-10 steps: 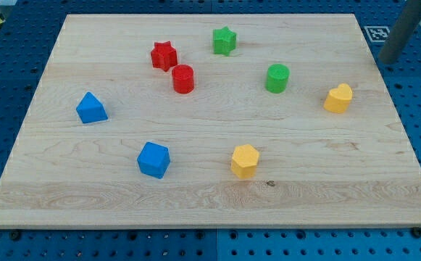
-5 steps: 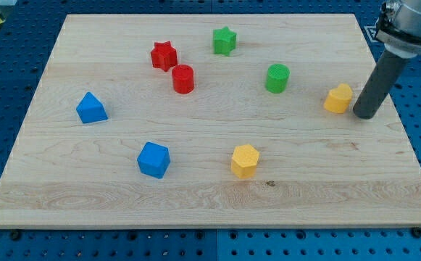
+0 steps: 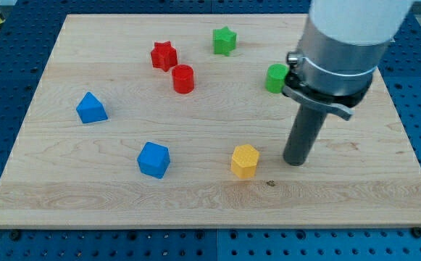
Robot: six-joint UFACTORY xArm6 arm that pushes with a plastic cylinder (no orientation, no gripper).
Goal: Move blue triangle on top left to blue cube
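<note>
The blue triangle (image 3: 91, 108) sits at the view's left on the wooden board (image 3: 87, 203). The blue cube (image 3: 153, 159) lies below and to the right of it, clearly apart from it. My tip (image 3: 295, 161) rests on the board in the lower right part, just right of the yellow hexagon block (image 3: 244, 161) and far from both blue blocks.
A red star (image 3: 164, 55) and a red cylinder (image 3: 183, 78) sit near the top middle. A green star (image 3: 224, 40) is at the top. A green cylinder (image 3: 274, 77) is partly hidden behind my arm (image 3: 344, 43). The arm covers the board's right side.
My tip has moved from the board's right edge down and to the left, to beside the yellow hexagon. The arm now hides the other yellow block. No block has moved.
</note>
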